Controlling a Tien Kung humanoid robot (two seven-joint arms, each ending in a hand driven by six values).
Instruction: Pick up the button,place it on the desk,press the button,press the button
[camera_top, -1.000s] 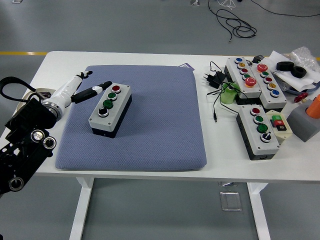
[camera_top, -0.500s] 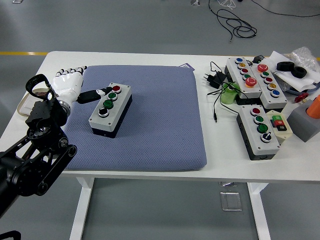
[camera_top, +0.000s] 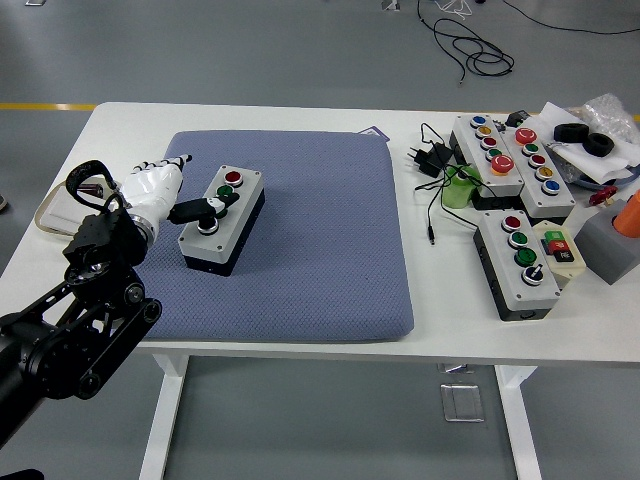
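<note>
orange object (camera_top: 629, 212) cut by right edge

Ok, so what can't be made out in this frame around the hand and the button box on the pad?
Head view only:
- Whether the left hand thumb tip actually depresses a button on the button box: too small, the thumb covers the contact.
- The box's lower green button: partly hidden by the thumb.
- Right hand: out of frame.
- Tray at the table's left edge: partly hidden behind the arm.

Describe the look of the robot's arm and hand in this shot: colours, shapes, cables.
Only the left arm shows. It is black, built of blocky segments with round joint housings and small silver bolt heads. A black cable loops above its wrist. The left hand is white, with segmented fingers, and one black digit sticks out from it. No markings are legible.
</note>
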